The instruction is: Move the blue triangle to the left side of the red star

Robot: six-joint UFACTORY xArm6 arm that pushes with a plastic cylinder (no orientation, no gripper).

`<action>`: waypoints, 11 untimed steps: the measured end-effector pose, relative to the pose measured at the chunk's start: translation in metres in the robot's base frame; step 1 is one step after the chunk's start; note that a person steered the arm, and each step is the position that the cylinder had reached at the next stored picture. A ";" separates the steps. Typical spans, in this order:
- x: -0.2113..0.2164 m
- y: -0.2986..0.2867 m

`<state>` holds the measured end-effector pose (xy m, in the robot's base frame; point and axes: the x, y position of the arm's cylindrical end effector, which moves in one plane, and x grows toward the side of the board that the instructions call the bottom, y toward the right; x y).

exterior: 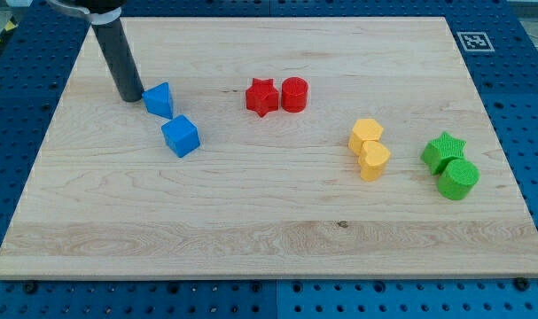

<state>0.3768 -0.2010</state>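
Observation:
The blue triangle (159, 99) lies on the wooden board (251, 204) at the upper left. The red star (261, 97) lies to its right, near the board's upper middle, with a clear gap between them. My tip (128, 96) rests on the board just left of the blue triangle, touching or almost touching its left edge. The dark rod rises from the tip toward the view's top left.
A blue cube (180, 136) sits just below and right of the blue triangle. A red cylinder (294, 94) touches the red star's right side. A yellow hexagon (366, 134) and yellow heart (374, 159) lie at right. A green star (442, 151) and green cylinder (458, 179) lie far right.

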 end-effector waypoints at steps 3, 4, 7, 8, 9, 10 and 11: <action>0.006 0.043; 0.006 0.043; 0.033 0.081; 0.029 0.095; 0.026 0.096; 0.026 0.106; 0.026 0.117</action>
